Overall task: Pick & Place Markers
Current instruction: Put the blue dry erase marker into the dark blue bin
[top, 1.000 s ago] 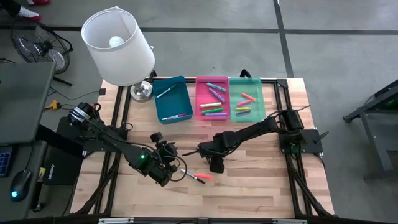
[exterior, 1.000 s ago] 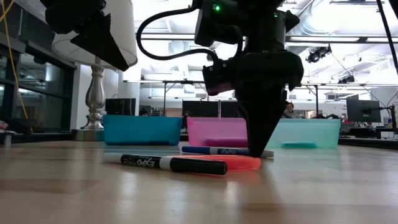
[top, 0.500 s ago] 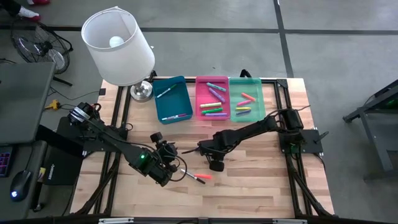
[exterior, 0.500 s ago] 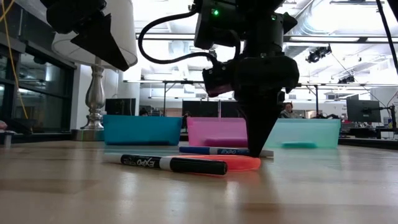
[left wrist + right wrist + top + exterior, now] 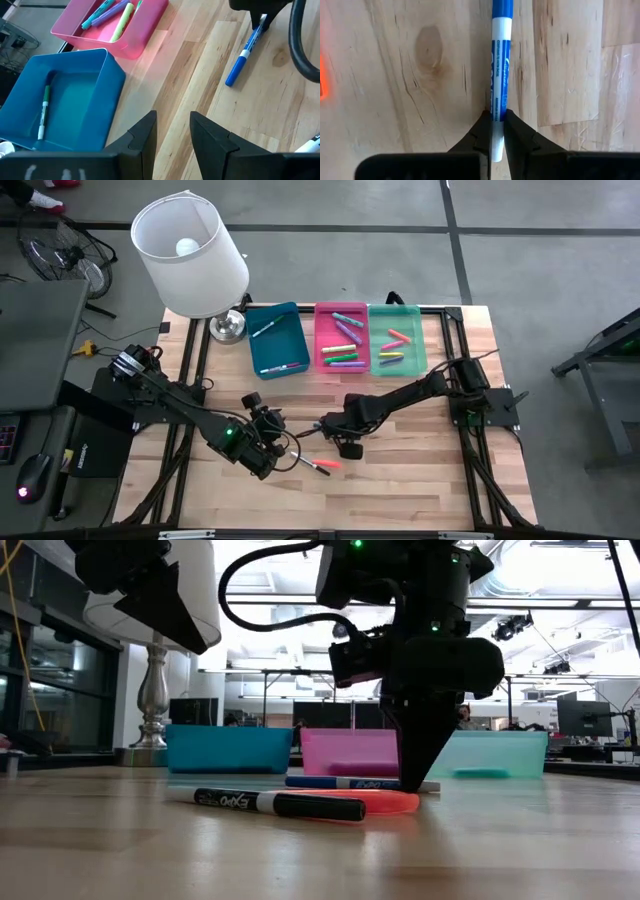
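Lying flat on the wooden counter (image 5: 420, 480), the blue marker (image 5: 499, 65) is sitting pinched between the right end effector (image 5: 494, 131) fingers, which are pressing together on its white end. Just beside it, a black-and-white marker (image 5: 290, 804) and an orange one are resting. The left end effector (image 5: 172, 131) is hovering nearby, fingers slightly apart, holding nothing, near the blue tray (image 5: 75, 107).

Slim blue-and-white plastic marker (image 5: 498, 85): cap end cut off by right wrist frame edge; in low view (image 5: 345, 782), white tail hidden behind dark gripper fingers.
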{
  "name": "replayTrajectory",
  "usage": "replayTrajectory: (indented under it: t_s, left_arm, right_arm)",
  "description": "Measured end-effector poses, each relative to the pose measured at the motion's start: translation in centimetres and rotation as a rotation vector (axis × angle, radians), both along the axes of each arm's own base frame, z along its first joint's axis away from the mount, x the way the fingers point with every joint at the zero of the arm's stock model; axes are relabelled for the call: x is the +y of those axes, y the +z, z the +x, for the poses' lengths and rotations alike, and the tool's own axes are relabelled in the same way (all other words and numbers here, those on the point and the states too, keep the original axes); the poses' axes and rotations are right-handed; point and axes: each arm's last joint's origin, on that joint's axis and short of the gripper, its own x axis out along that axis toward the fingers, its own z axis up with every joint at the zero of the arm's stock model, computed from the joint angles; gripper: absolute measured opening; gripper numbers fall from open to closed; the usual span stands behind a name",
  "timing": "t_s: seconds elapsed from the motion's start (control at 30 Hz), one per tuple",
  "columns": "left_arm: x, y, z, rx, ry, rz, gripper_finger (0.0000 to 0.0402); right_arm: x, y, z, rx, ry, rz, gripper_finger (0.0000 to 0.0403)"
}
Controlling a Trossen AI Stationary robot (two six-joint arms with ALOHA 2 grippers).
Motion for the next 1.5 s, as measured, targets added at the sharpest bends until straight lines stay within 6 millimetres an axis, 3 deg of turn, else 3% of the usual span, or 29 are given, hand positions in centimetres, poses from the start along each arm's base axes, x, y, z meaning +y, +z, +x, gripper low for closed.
replayTrajectory:
  t_s: [0.47,0.77,0.97,1.23,1.37,1.5]
  left_arm:
    - [-0.1,0.0,0.1,-0.006,-0.001,-0.006,0.0112]
    - [-0.1,0.1,0.3,-0.043,0.005,-0.005,0.0112]
    - [-0.3,0.6,0.9,-0.143,0.016,0.057,0.0112]
    - [0.8,0.7,3.2,-0.203,0.027,0.094,0.0112]
    - [2.0,1.0,4.4,-0.200,0.024,0.103,0.0112]
    - [3.1,1.3,5.4,-0.208,0.017,0.115,0.0112]
  right_arm:
    - [-0.1,0.9,-0.3,-0.024,0.050,-0.047,0.0014]
    - [-0.7,3.6,-2.1,0.021,0.060,-0.109,0.0013]
    - [-1.2,6.8,-3.3,-0.027,0.020,-0.231,0.0013]
    - [-0.4,12.1,-4.9,-0.266,-0.002,-0.342,0.0012]
    - [0.3,15.3,-7.1,-0.410,-0.026,-0.398,0.0012]
    - [0.0,16.8,-10.9,-0.522,-0.087,-0.411,0.0012]
